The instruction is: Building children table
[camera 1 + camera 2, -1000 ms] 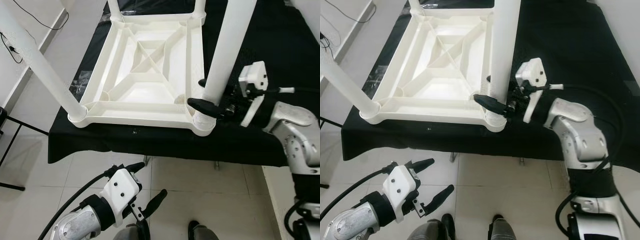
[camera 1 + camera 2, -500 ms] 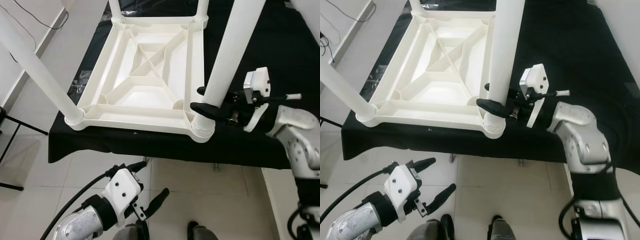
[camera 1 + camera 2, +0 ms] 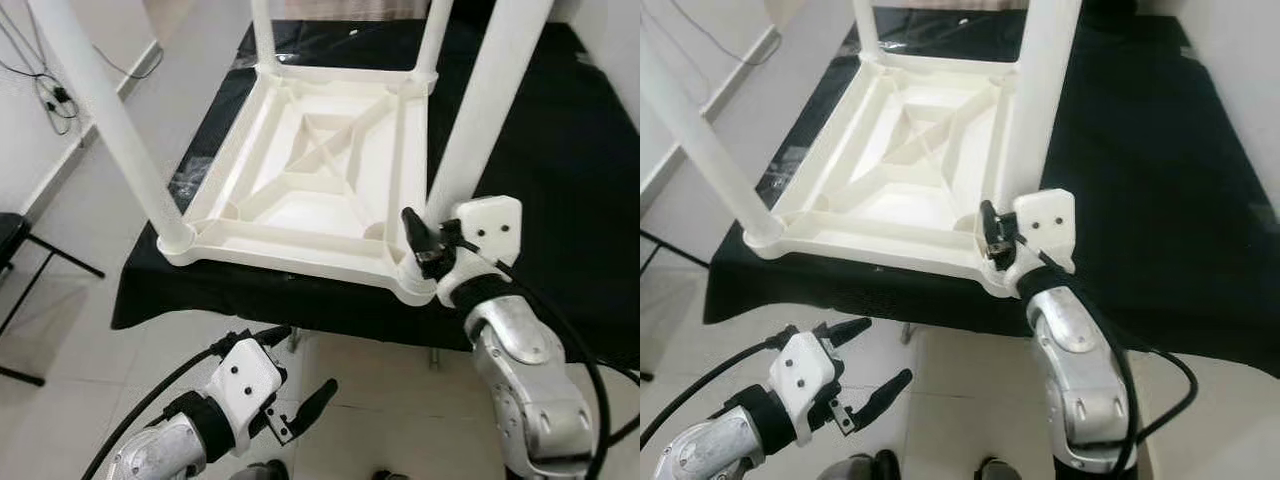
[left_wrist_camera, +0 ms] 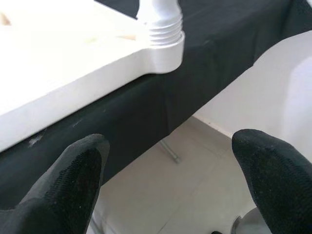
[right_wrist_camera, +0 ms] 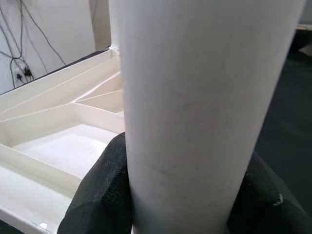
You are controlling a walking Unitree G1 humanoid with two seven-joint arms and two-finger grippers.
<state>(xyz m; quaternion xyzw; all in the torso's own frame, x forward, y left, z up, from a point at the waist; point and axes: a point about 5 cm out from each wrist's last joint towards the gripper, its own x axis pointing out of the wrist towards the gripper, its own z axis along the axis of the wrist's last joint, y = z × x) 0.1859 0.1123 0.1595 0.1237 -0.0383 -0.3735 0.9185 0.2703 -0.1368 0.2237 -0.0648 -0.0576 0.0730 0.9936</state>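
White plastic kids' table lies upside down on the bench, which is covered w/ black cloth; tabletop underside faces up, ribs in an X pattern showing. Four white legs stand upright from its corners: near-left leg, near-right leg, and two far ones at the back, far-left leg and far-right leg. Table's near edge sits close to the bench's front edge, more toward the bench's left side.

Right claw is at the near-right corner of the table, clamped round the base of the near-right leg just above its socket. Right wrist view: black fingers wrap both sides of the white tube, pressed against it.

Left claw is held in front of the bench's front edge, over the tiled floor, well apart from the table. Its fingers are spread wide, nothing between them; left wrist view looks across and slightly down at a table corner w/ threaded leg socket and the cloth edge.

Cables run along the wall at left.
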